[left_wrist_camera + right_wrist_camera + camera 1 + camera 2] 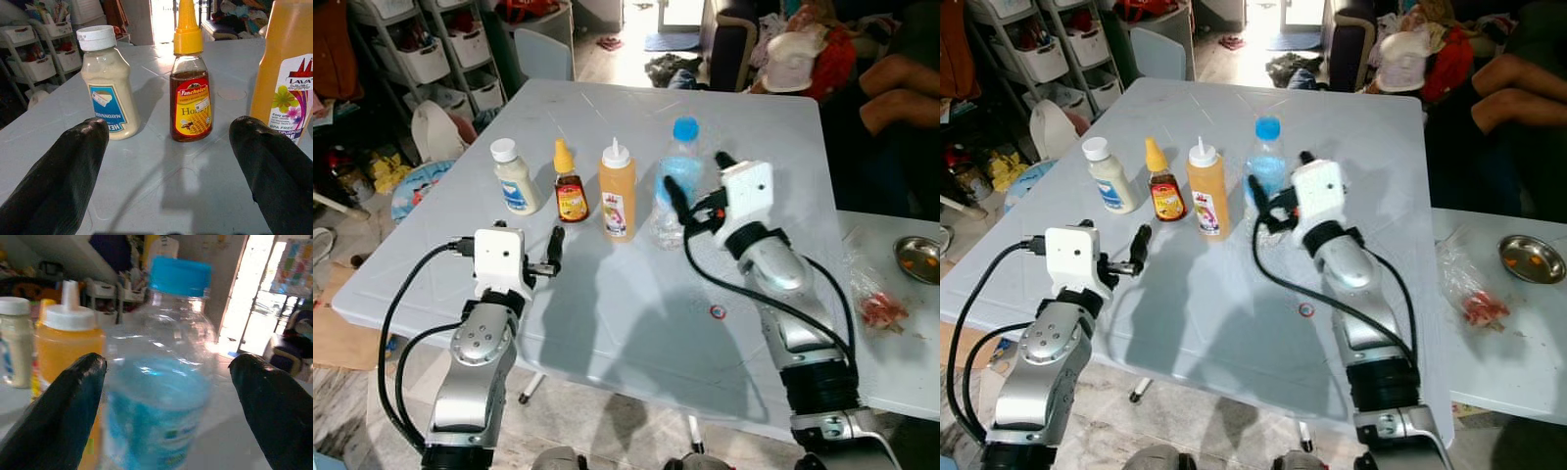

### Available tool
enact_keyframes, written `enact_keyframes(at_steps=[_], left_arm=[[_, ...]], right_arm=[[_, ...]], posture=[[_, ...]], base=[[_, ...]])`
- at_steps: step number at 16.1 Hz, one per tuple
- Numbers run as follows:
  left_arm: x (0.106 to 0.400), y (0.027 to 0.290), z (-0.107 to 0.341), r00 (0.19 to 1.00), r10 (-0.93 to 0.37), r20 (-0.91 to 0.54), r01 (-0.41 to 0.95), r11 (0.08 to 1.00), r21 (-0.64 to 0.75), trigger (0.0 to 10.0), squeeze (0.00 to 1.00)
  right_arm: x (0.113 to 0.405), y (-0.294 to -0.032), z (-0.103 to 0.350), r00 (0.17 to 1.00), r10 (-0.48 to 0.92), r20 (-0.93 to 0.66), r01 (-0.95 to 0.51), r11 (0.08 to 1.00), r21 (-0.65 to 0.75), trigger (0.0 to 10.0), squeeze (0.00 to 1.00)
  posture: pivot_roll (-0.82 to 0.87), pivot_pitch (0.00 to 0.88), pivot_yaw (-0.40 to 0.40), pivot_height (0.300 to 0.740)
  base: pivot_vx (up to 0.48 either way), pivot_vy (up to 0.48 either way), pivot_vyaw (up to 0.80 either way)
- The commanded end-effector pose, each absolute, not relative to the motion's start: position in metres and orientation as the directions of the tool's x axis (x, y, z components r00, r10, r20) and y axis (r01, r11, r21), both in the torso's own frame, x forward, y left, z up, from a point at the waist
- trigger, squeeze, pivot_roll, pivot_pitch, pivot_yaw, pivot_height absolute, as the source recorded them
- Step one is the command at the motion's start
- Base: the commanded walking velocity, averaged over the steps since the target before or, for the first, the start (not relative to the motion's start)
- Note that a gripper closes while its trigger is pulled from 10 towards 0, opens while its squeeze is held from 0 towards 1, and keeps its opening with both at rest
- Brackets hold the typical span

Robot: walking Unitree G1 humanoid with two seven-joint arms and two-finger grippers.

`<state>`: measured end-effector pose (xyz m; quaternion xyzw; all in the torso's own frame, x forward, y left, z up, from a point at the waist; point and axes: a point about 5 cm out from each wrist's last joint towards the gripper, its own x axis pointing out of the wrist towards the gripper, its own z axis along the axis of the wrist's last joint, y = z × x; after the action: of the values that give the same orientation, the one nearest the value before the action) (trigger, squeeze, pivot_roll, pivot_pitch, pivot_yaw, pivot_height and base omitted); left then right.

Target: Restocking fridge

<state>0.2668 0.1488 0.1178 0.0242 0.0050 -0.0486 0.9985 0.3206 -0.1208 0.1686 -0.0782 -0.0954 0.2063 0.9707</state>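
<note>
Four bottles stand in a row on the grey table (607, 323): a white mayonnaise bottle (516, 176), a honey bottle (570, 186) with a yellow cap, an orange squeeze bottle (618, 191) and a clear water bottle (677, 181) with a blue cap. My right gripper (698, 181) is open at the water bottle (161, 382), one finger on each side of it and neither pressing on it. My left gripper (548, 259) is open and empty, low over the table in front of the mayonnaise (105, 93) and honey (190, 98), short of both.
A small red ring (717, 312) lies on the table near my right arm. A second table at the right holds a metal bowl (917, 258) and a plastic bag (881, 308). Shelves with bins (431, 59) stand back left. A person (901, 88) sits back right.
</note>
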Motion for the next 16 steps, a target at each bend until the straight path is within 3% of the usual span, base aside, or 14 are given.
enact_keyframes(at_steps=[1,6,11,16], left_arm=[[0.268,0.149,0.123,0.996,-0.094,0.004,0.093,0.994,0.058,10.0,0.0],[0.268,0.147,0.123,0.995,-0.099,0.006,0.098,0.994,0.055,10.0,0.0],[0.27,0.145,0.123,0.995,-0.102,0.006,0.102,0.993,0.057,10.0,0.0],[0.271,0.144,0.123,0.995,-0.102,0.008,0.101,0.993,0.061,10.0,0.0]], right_arm=[[0.318,-0.114,0.182,0.872,0.446,0.201,-0.406,0.889,-0.213,10.0,0.0],[0.32,-0.111,0.193,0.86,0.458,0.226,-0.41,0.882,-0.231,10.0,0.0],[0.342,-0.12,0.205,0.888,0.407,0.213,-0.371,0.909,-0.191,10.0,0.0],[0.359,-0.096,0.21,0.856,0.492,0.161,-0.457,0.864,-0.211,10.0,0.0]], posture=[[0.02,0.0,0.043,0.74],[0.01,0.0,0.041,0.74],[0.01,0.0,0.039,0.74],[0.02,0.0,0.034,0.74]], base=[[0.0,0.0,0.0],[0.0,0.0,0.0],[0.0,0.0,0.0],[0.0,0.0,0.0]])
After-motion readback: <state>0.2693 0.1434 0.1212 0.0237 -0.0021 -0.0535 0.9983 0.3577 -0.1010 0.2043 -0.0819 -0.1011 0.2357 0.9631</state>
